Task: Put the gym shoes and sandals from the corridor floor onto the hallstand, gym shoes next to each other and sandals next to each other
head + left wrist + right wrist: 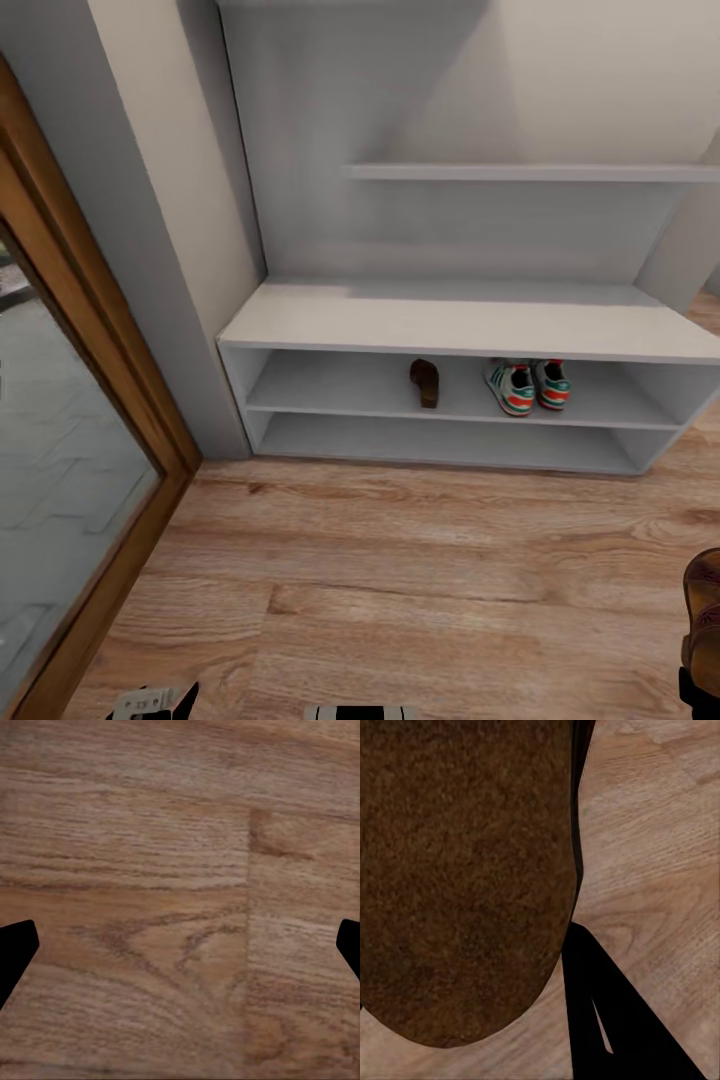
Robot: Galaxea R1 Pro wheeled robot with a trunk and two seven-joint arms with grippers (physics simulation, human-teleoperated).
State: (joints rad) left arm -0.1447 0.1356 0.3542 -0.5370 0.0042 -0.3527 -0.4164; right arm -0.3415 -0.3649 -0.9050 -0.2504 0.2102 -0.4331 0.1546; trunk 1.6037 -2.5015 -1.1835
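The pale grey hallstand (470, 325) stands against the wall ahead. On its upper open shoe shelf two gym shoes (510, 388) (551, 384) sit side by side, and one dark brown sandal (424, 382) lies to their left. The other sandal (705, 610) hangs at the right edge above the floor, with my right gripper (700, 690) shut on it. Up close, its brown sole (465, 870) presses against one black finger (600, 1020). My left gripper (180, 945) is open over bare plank floor (180, 832), its body low at the left (150, 702).
A wood-framed glass door (70, 450) runs along the left side. A grey wall corner (190, 250) juts out beside the hallstand's left end. A wall shelf (530, 172) hangs above the bench top. Wood-grain floor (400, 580) spreads between me and the hallstand.
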